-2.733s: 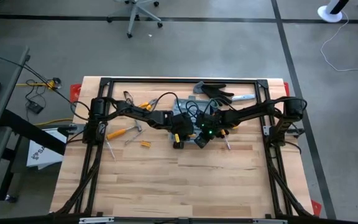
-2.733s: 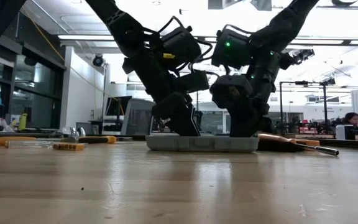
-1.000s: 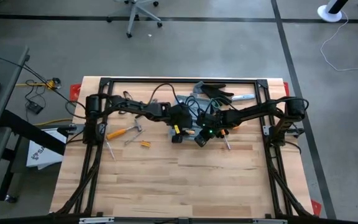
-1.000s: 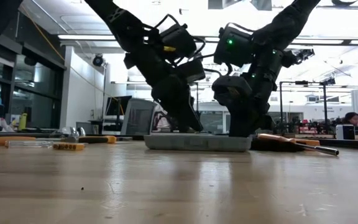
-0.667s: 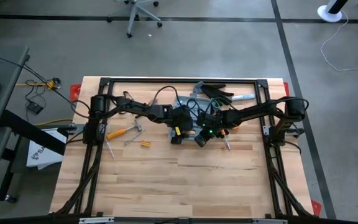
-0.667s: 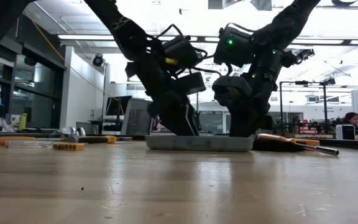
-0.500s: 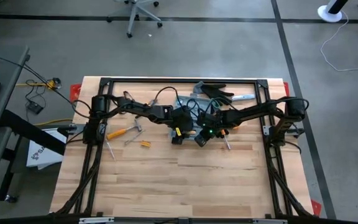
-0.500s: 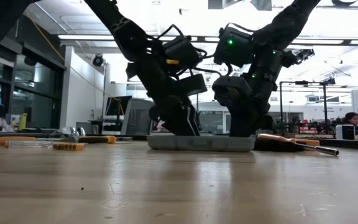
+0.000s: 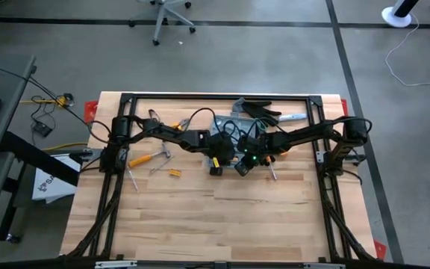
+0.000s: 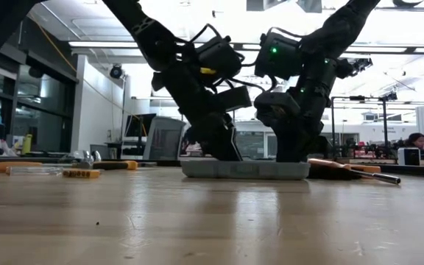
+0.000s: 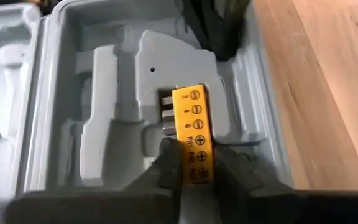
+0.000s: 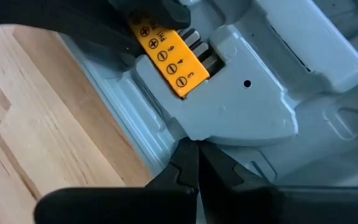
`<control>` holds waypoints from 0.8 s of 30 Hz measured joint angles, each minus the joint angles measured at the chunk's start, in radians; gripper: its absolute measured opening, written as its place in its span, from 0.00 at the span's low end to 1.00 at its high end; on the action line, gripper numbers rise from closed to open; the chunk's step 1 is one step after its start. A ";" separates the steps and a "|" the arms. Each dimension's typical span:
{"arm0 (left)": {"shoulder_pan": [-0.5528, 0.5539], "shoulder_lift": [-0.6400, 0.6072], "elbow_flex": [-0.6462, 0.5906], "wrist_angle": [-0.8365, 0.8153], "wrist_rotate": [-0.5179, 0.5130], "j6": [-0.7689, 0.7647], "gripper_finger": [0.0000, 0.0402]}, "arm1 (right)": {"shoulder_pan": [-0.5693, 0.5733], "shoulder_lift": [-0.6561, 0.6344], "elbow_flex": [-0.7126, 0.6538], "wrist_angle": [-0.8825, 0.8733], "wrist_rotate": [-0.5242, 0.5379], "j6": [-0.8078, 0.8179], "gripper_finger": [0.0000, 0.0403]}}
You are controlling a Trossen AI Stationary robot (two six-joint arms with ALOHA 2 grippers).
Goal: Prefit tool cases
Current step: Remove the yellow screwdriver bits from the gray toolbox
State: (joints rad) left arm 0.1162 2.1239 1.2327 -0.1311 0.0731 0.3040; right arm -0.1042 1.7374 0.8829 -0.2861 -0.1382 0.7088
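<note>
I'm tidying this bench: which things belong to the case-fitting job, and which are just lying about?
In use: tool case, yellow bit holder, left gripper holding it, right gripper shut, at the case.
Lying about: black gloves, orange-handled tools, screwdriver.

The case [image 9: 226, 127] lies open at the middle of the surface [image 9: 215, 217], toward its far side. Both claws meet over it: left claw [image 11: 191, 167] closed on a bit holder [image 11: 195, 134] sitting in a moulded slot of the case, right claw [image 12: 192, 163] on the case rim just beside. Gloves [image 9: 260, 112] lie behind the case; hand tools [image 9: 151, 158] lie to its left
</note>
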 joint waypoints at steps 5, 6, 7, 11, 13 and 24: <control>0.001 -0.014 -0.001 -0.005 -0.009 -0.080 0.10 | 0.001 0.000 0.001 -0.005 0.007 0.000 0.00; 0.003 -0.023 0.000 -0.009 -0.012 -0.084 0.10 | 0.001 0.000 0.001 -0.006 0.009 -0.001 0.00; 0.005 -0.037 0.000 -0.020 -0.013 -0.087 0.10 | 0.001 0.000 0.002 -0.003 0.013 -0.001 0.00; 0.008 -0.087 0.012 -0.053 -0.051 -0.092 0.10 | 0.000 0.000 0.002 0.007 0.034 -0.001 0.00; 0.014 -0.112 0.013 -0.072 -0.058 -0.090 0.10 | 0.000 0.002 0.003 0.014 0.042 -0.001 0.00; 0.022 -0.220 0.017 -0.061 -0.109 -0.086 0.01 | -0.005 0.002 0.003 0.018 0.037 -0.020 0.00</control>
State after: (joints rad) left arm 0.1382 1.9043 1.2499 -0.1926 -0.0355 0.2181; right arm -0.1091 1.7393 0.8860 -0.2680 -0.1009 0.6888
